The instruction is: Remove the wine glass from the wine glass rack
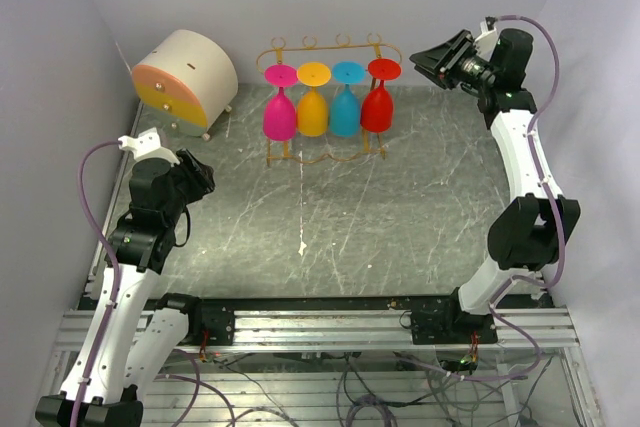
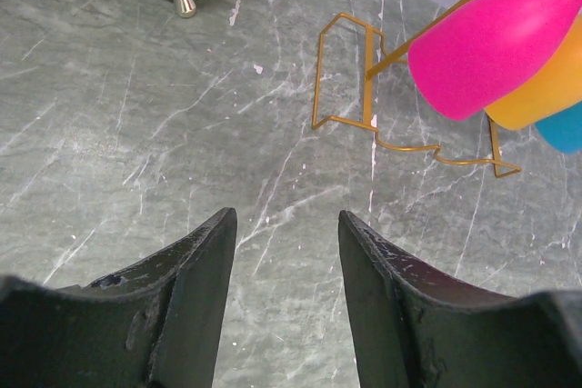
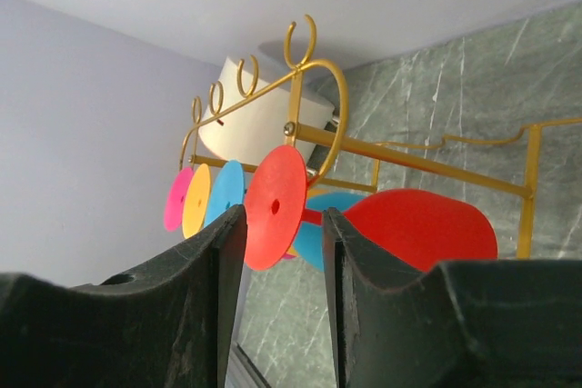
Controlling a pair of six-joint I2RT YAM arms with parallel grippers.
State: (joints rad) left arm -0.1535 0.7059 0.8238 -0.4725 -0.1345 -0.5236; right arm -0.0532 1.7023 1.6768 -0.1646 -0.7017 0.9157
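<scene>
A cream round drawer box [image 1: 185,77] sits at nine o'clock of the golden-yellow wire rack [image 3: 409,163]. The red plastic wine glass [image 1: 377,107] hangs inverted at its three o'clock end. The left gripper [image 2: 286,220] and right gripper [image 3: 284,224] have their fingers spread.

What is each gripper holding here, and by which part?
Nothing is held. The left gripper hangs open over the table; the right gripper is open, facing the foot of the red glass without gripping it.

Cream round drawer box [image 1: 190,72] with orange-and-yellow front, far-left on grey marbled tabletop [image 1: 350,237].
</scene>
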